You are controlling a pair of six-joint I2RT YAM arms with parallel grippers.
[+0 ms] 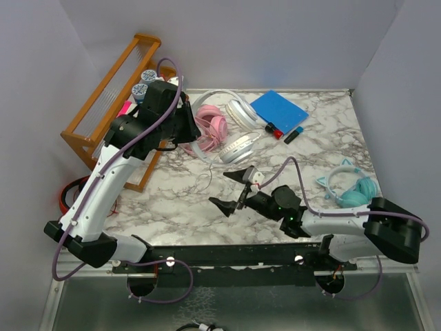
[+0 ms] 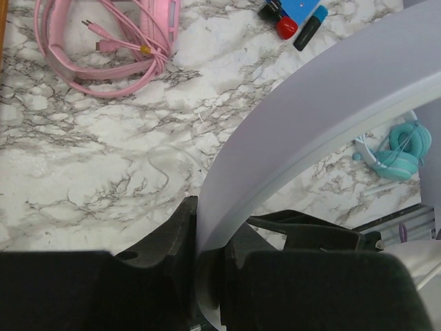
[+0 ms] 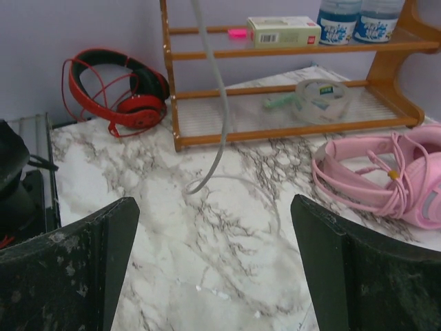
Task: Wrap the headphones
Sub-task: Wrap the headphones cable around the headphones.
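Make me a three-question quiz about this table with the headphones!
1. Where are the teal headphones? A) on the wooden rack B) on the table's right side C) under the blue pad
2. What colour is the band in the left jaws? A) red B) white C) green
3. How do the right jaws stand? A) wide open B) shut on a cable C) shut on a pen
Answers: 1 B, they lie near the right arm; 2 B, the left wrist view shows a white band clamped; 3 A, nothing is gripped between them.
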